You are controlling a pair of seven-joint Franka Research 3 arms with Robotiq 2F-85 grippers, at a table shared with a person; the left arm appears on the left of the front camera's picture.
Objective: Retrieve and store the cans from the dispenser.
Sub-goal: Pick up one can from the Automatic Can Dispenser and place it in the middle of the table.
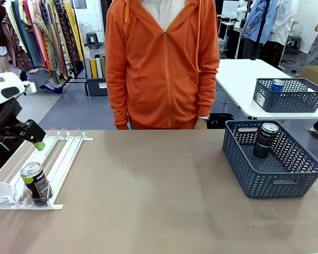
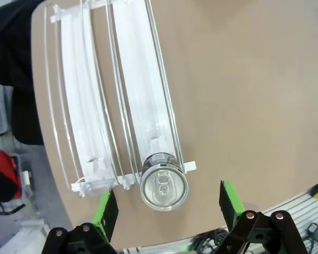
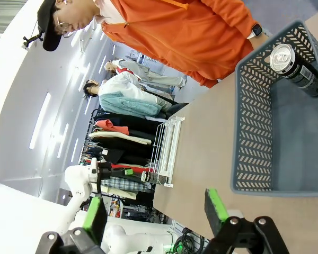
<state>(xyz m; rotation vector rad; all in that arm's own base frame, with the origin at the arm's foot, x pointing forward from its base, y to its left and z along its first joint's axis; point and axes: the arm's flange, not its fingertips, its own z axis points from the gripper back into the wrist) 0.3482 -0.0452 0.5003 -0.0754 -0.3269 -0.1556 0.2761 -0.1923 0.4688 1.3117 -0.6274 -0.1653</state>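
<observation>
A dark can with a silver top stands at the near end of the white dispenser on the table's left. In the left wrist view I look down on this can, which sits against the stops of the dispenser. My left gripper is open above the can, touching nothing, and it hovers over the rack. A second dark can stands in the grey lattice basket. My right gripper is open and empty, near the basket and its can.
A person in an orange hoodie stands at the table's far edge. On a white table behind sits another basket with a blue can. The tabletop between dispenser and basket is bare brown surface.
</observation>
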